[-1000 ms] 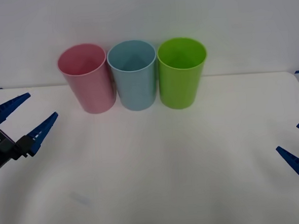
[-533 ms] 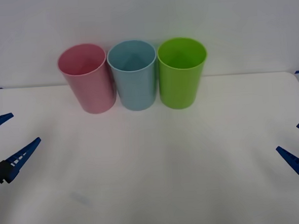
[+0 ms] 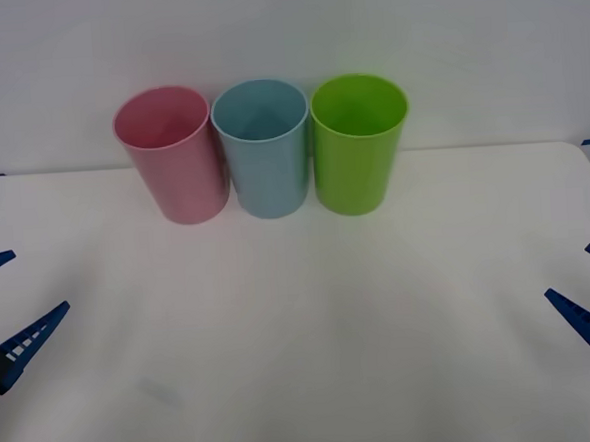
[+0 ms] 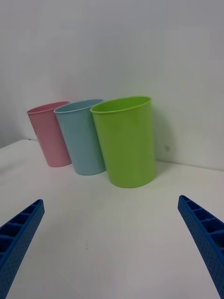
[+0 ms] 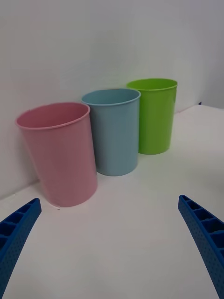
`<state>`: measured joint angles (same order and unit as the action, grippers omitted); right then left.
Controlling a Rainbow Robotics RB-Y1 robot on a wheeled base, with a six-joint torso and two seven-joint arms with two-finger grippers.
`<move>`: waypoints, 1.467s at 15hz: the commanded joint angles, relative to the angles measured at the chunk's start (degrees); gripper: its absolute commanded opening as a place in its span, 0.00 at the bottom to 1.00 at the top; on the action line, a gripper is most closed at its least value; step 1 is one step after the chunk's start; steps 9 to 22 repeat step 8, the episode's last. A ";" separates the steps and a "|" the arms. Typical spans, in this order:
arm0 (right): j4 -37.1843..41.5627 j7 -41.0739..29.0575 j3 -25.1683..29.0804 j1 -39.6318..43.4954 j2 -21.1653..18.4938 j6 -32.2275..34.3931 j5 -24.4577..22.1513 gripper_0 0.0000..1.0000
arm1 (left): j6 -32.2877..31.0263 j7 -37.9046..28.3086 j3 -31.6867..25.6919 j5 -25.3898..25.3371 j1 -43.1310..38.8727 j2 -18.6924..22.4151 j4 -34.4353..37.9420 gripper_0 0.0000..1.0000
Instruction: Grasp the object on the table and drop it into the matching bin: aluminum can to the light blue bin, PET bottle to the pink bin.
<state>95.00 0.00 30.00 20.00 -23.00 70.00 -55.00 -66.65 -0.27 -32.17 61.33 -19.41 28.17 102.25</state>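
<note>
The pink bin (image 3: pixel 171 158), the light blue bin (image 3: pixel 264 153) and a green bin (image 3: pixel 359 147) stand in a row at the back of the white table (image 3: pixel 311 320). My left gripper (image 3: pixel 41 280) hangs open at the table's left edge, holding nothing. At the right edge my right gripper (image 3: pixel 567 270) is open and holds nothing. The left wrist view looks past the left gripper (image 5: pixel 109 199) at the pink bin (image 5: pixel 60 154) and light blue bin (image 5: pixel 114 133). The right gripper (image 4: pixel 110 200) faces the green bin. The aluminum can and PET bottle are out of view.
The green bin (image 4: pixel 126 140) stands nearest the right gripper, touching the light blue one. A white wall rises right behind the bins. A faint grey smudge (image 3: pixel 157 392) marks the tabletop at the front left.
My left gripper has drawn back from near the pink bin to the table's left edge and nearer the front, still open. The right gripper has not moved.
</note>
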 commanded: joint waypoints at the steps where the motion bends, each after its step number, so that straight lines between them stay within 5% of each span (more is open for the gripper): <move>1: 0.00 0.00 0.00 0.00 0.00 0.00 0.00 1.00 | -0.06 0.53 0.09 -0.51 -1.51 0.05 0.58 1.00; 22: 0.00 0.00 0.00 0.00 0.00 0.00 0.00 1.00 | 0.38 0.45 1.23 -1.22 -3.09 -0.04 1.37 1.00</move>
